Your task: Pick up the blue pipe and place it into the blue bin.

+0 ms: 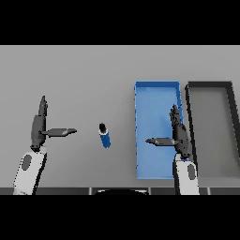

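Blue pipe [104,135] on table between left robot hand [39,125] and right robot hand [179,133], both open, untouched

Matt grey table [84,70], smooth blue bin [152,93], glossy blue pipe [105,138] with dark cap.

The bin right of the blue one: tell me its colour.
Dark grey, nearly black at the rim: the bin, seen in the head view.

bare table all round blue pipe [104,136], right hand [179,136] over blue bin [154,93]
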You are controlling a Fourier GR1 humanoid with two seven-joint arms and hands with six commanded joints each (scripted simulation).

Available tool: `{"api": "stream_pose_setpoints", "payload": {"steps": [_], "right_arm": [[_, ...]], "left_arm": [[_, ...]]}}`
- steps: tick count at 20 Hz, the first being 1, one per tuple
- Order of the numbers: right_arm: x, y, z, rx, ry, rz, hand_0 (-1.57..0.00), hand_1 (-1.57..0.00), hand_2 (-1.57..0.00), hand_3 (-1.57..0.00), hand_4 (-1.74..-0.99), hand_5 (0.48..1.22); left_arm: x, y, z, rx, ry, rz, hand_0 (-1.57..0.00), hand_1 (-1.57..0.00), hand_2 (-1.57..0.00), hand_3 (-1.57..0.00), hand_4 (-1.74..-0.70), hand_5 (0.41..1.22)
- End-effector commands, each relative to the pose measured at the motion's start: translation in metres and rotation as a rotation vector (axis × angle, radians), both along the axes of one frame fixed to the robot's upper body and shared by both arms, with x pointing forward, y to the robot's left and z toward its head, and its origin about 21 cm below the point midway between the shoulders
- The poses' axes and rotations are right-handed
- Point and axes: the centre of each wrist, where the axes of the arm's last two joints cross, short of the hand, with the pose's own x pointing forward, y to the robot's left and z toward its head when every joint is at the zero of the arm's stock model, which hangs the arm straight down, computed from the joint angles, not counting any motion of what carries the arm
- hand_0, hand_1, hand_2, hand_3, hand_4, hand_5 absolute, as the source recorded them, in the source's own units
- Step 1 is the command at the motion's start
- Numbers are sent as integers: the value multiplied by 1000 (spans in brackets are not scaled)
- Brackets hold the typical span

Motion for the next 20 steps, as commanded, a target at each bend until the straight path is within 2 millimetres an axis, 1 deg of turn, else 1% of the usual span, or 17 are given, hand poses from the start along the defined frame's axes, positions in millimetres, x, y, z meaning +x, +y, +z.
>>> {"api": "stream_pose_setpoints", "payload": {"steps": [1, 6, 7, 8, 9, 11, 13, 14, 16, 20], "right_arm": [[0, 1, 0, 1, 0, 0, 1, 1, 1, 1, -1225, 617], [0, 12, -2, 8, 0, 8, 1, 1, 1, 1, -1225, 617], [-6, 5, 2, -84, -61, 64, 1, 1, 1, 1, -1225, 617], [-10, 3, 5, -151, -78, 95, 1, 1, 1, 1, -1224, 618], [-15, 2, 9, -183, -93, 117, 1, 1, 1, 1, -1225, 618], [-20, 5, 12, -230, -96, 143, 1, 1, 1, 1, -1223, 620], [-24, 5, 11, -264, -82, 146, 1, 1, 1, 1, -1203, 614], [-25, 1, 12, -272, -80, 130, 1, 1, 1, 1, -1196, 609], [-24, 4, 13, -278, -58, 119, 1, 1, 1, 1, -1185, 597], [-25, 4, 12, -280, -97, 150, 1, 1, 1, 1, -1198, 607]], "left_arm": [[0, 1, 0, 0, -4, 1, 1, 1, 1, 1, -1074, 591], [3, 8, 1, 1, -3, 2, 1, 1, 1, 1, -1074, 591], [-1, 20, 6, 75, -4, -168, 1, 1, 1, 1, -1074, 591], [-1, 30, 14, 116, 11, -262, 1, 1, 1, 1, -1073, 590], [1, 36, 18, 132, 24, -325, 1, 1, 1, 1, -1074, 589], [-3, 42, 19, 146, 36, -384, 1, 1, 1, 1, -1077, 588], [-4, 41, 18, 153, 46, -407, 1, 1, 1, 1, -1080, 596], [-4, 40, 20, 157, 48, -418, 1, 1, 1, 1, -1080, 600], [-8, 44, 21, 141, 40, -460, 1, 1, 1, 1, -1086, 605], [-19, 28, 22, 121, 62, -639, 1, 1, 1, 1, -1102, 554]]}}
